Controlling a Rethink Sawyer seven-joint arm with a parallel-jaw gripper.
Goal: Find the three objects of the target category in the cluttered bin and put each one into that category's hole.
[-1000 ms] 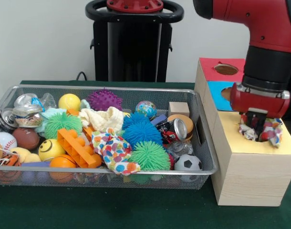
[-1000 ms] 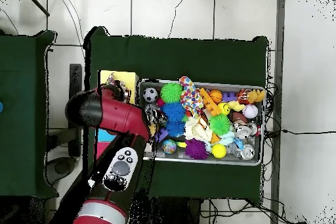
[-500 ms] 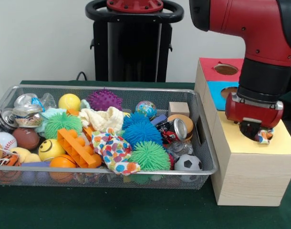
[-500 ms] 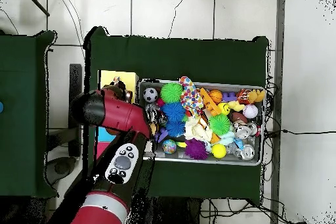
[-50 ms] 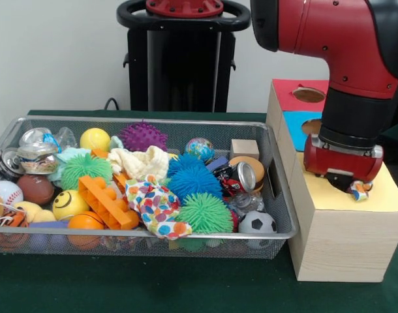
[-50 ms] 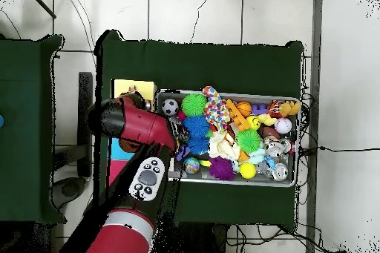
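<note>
Patterned cloth scrap (image 5: pixel 359 190) at the yellow box-top (image 5: pixel 329 195) hole, under the gripper (image 5: pixel 346 184), jaws' state unclear; crowded bin (image 5: pixel 277 195) alongside.

Green table (image 5: pixel 153 287): bin (image 5: pixel 186 229), wood box (image 5: pixel 336 241).

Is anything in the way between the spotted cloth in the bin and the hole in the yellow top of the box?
Yes. The gripper hangs right over the yellow hole, where a scrap of cloth shows. The bin wall also stands between the spotted cloth and the box.
</note>
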